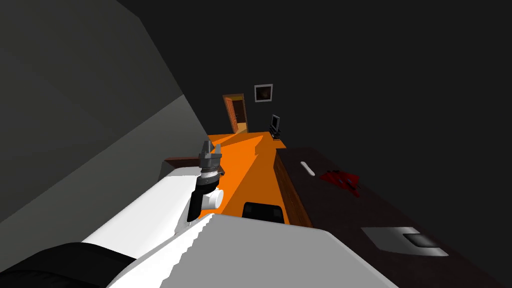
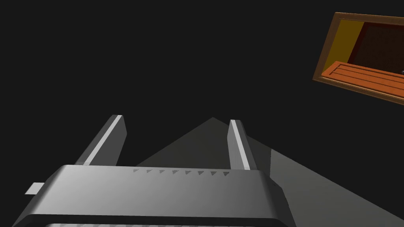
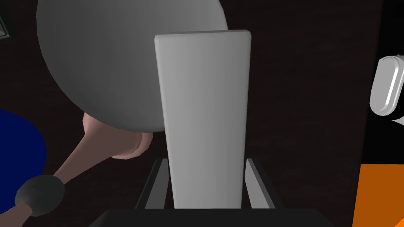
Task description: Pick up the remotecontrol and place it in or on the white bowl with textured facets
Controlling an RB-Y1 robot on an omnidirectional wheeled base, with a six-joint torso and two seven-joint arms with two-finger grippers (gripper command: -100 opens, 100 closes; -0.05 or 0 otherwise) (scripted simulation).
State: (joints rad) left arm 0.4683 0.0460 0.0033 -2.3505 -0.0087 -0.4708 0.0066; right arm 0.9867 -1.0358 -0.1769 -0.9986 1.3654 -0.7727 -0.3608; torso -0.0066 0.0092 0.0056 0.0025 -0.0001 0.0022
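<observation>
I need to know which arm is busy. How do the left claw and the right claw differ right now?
The left claw stands open with nothing between its fingers; the right claw is shut on the light grey, flat rectangular remote control. The right claw faces a big pale grey round bowl; the left claw is turned away from it. Both have two thin grey fingers.

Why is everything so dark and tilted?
Head view: the wide lens tilts the room; walls are dim, the orange floor bright. Left wrist view: light catches the left end effector's finger edges. Right wrist view: the remote control looks plain grey.
</observation>
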